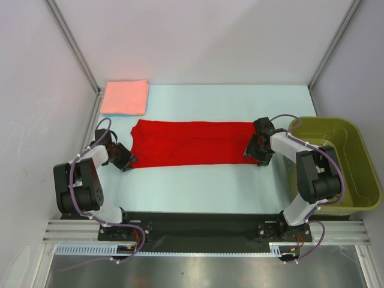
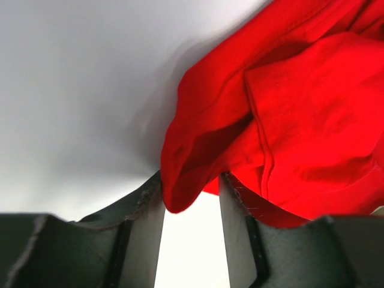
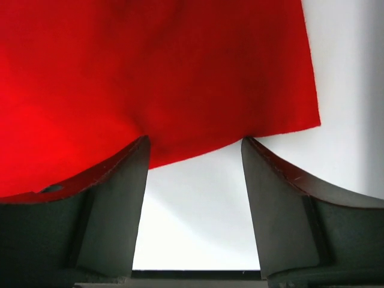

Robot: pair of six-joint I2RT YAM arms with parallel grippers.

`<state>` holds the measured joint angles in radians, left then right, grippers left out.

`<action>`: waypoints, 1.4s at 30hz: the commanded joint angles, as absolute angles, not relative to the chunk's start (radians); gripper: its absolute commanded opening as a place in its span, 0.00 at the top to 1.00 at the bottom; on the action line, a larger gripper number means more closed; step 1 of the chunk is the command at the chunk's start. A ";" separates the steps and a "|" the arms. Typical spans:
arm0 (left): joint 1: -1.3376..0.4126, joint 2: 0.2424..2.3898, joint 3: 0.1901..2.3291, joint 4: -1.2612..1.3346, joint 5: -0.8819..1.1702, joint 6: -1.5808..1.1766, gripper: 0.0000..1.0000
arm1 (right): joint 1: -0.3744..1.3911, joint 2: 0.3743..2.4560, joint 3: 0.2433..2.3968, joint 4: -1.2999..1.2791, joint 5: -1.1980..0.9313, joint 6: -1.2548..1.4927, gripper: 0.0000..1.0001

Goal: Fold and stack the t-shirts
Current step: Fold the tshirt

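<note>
I log the desk [image 1: 198, 186] carrying the red t-shirt [image 1: 192, 143], spread flat between the arms. The olive basket [image 1: 336, 123] is at right, the pink t-shirt [image 1: 125, 96] folded far left. Left fingers [image 2: 144, 222] and right fingers [image 3: 114, 198] are parted — red cloth at their tips.

Even, diffuse light falls from above. The top view is bright and sharp, with only faint, soft shadows under the arms toward the near edge of the worktop [image 1: 198, 186]. The red t-shirt [image 1: 192, 143] is heavily saturated, and in both wrist views its red nearly clips, so the folds lose detail. In the left wrist view a broad grey shadow spreads over the worktop beside the cloth, and the left gripper's fingers [image 2: 141, 240] look dark and soft. Between the right gripper's fingers [image 3: 114, 210] the worktop glares white.
</note>
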<state>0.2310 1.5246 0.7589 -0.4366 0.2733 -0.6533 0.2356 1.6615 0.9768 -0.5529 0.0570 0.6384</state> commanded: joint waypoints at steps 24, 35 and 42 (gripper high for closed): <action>0.101 1.769 0.975 -0.305 0.164 -0.627 1.00 | 0.405 1.511 0.778 -0.692 0.186 0.736 1.00; -0.101 2.095 1.437 -0.380 0.114 -0.663 1.00 | 0.713 1.376 0.598 -0.660 0.110 0.989 1.00; -0.189 2.302 1.772 -0.451 0.150 -0.712 1.00 | 0.899 1.367 0.586 -0.612 0.109 1.092 0.99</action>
